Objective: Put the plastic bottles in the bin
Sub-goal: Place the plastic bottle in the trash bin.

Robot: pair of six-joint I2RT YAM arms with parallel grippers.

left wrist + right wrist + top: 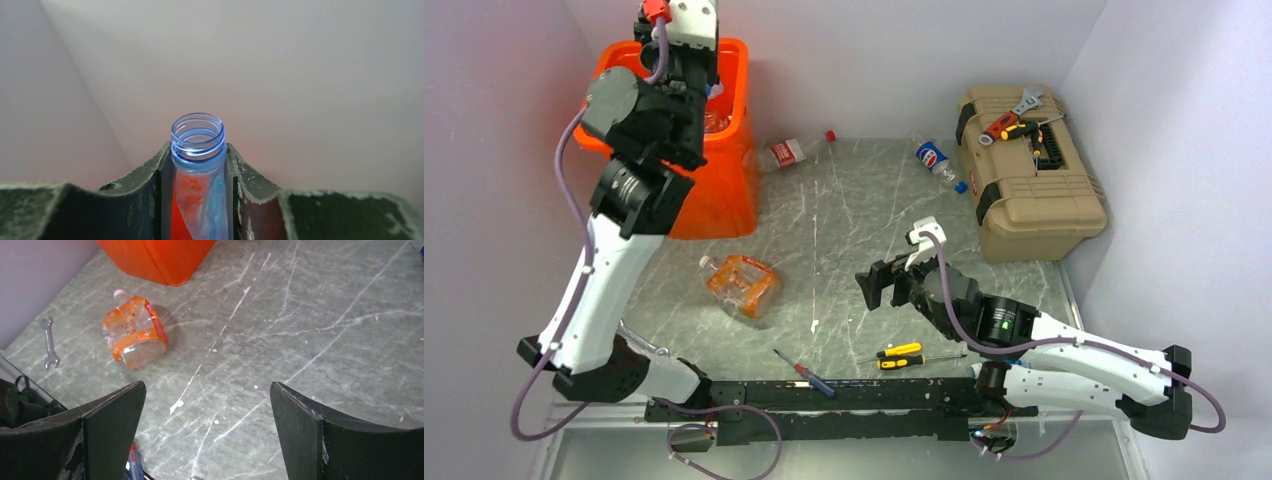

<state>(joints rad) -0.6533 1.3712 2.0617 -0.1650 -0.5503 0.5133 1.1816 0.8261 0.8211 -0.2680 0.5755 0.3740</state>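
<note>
Three bottles (742,285) (799,150) (939,163) lie on the table (844,230). The left gripper (199,150), raised above the bin (734,180), clamps a capless bottle (197,200); the right gripper (206,385) hovers low, fingers wide.

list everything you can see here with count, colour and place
bin: one, bright orange, far left corner
held bottle: one, clear, uncapped, in the left hand
orange-label bottle: one, clear, lying mid-table in front of the bin
red-label bottle: one, red cap, lying right of the bin
blue-label bottle: one, lying left of the toolbox
toolbox: one, tan, far right
large wrench: one, silver, on the toolbox lid
yellow screwdrivers: two, near edge
blue screwdriver: one, near edge
small wrench: one, silver, table's left side
left hand: shut on the held bottle, over the bin
right hand: open, empty, above the table
</note>
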